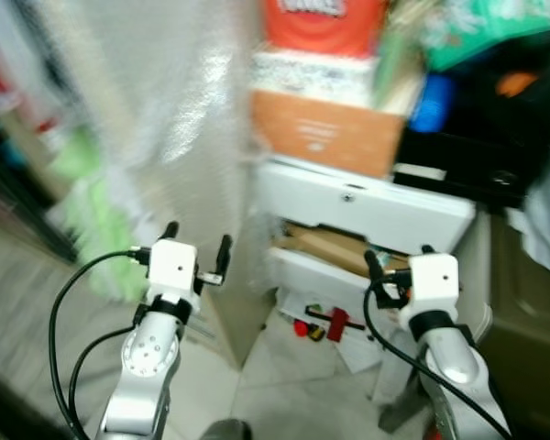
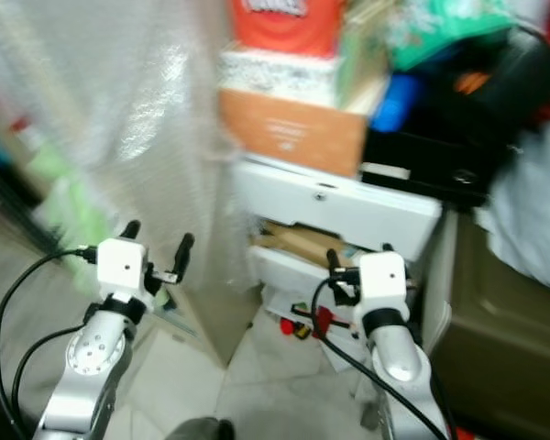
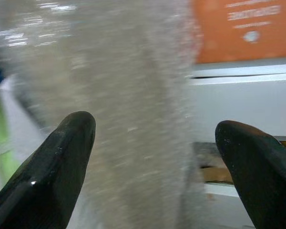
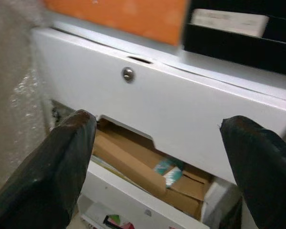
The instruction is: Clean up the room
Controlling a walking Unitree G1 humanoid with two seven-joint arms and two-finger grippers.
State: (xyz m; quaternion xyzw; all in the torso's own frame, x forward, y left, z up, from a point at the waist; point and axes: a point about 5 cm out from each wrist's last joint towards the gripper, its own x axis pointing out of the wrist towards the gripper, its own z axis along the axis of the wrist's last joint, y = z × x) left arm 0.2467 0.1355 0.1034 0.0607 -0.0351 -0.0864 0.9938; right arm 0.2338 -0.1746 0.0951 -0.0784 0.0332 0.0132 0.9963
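Observation:
Both arms are raised in front of me and the picture is blurred. My left gripper (image 1: 198, 241) is open with nothing between its fingers, facing a tall panel covered in bubble wrap (image 1: 179, 110). My right gripper (image 1: 396, 257) is open too, in front of a white drawer cabinet (image 1: 367, 206). The cabinet's top drawer (image 4: 181, 107) is shut and has a small round lock (image 4: 128, 74). The drawer below (image 4: 143, 200) is pulled out and holds brown cardboard (image 4: 128, 160). Small red items and papers (image 1: 325, 323) lie on the floor under the cabinet.
An orange box (image 1: 325, 133), a red pack (image 1: 323, 23) and a black tray (image 1: 467, 151) are stacked on the cabinet. A dark olive bin (image 2: 500, 339) stands at the right. Green things (image 1: 96, 229) lie blurred at the left. Pale tiled floor (image 1: 284, 394) lies below.

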